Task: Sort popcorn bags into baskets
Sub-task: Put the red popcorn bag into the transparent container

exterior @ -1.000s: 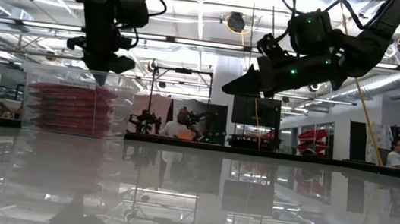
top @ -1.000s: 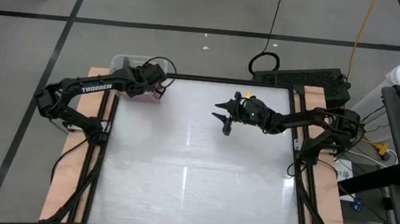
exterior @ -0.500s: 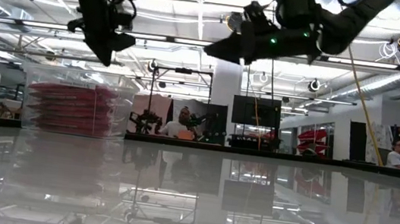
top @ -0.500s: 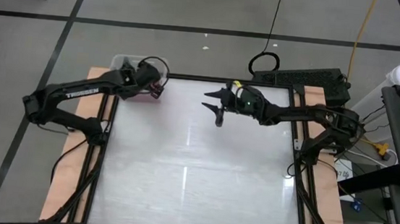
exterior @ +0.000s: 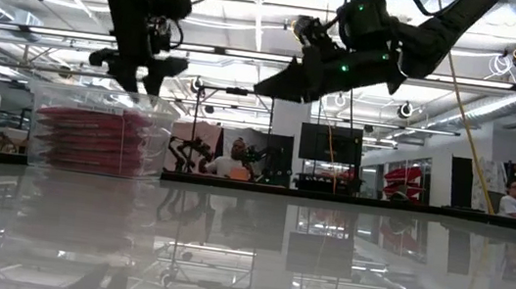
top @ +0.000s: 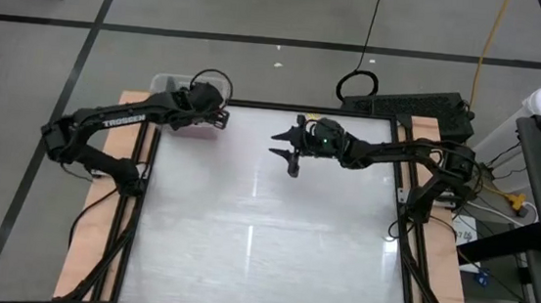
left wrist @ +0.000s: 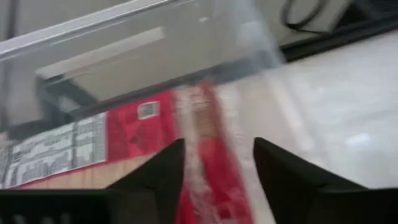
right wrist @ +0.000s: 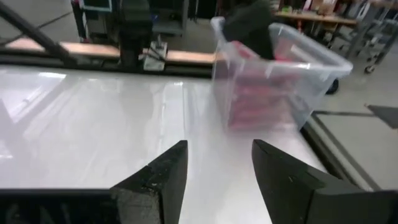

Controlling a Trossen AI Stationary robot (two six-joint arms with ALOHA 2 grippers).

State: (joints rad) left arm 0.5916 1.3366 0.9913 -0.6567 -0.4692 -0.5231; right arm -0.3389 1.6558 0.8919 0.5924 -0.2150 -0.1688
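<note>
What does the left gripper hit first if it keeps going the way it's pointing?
Probably the popcorn bags stacked in the clear bin. The left gripper hangs open just above the bin's rim, pointing down into it, with nothing between its fingers and the top red packet. Depth is unclear; the bin wall sits close.

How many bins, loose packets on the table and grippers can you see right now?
Clear bin: 1, holding a stack of red packets too tightly layered to count.
Loose packets on the table: 0.
Grippers: 2, the left gripper open above the bin, the right gripper open over the table's far middle.
Total: 3.
</note>
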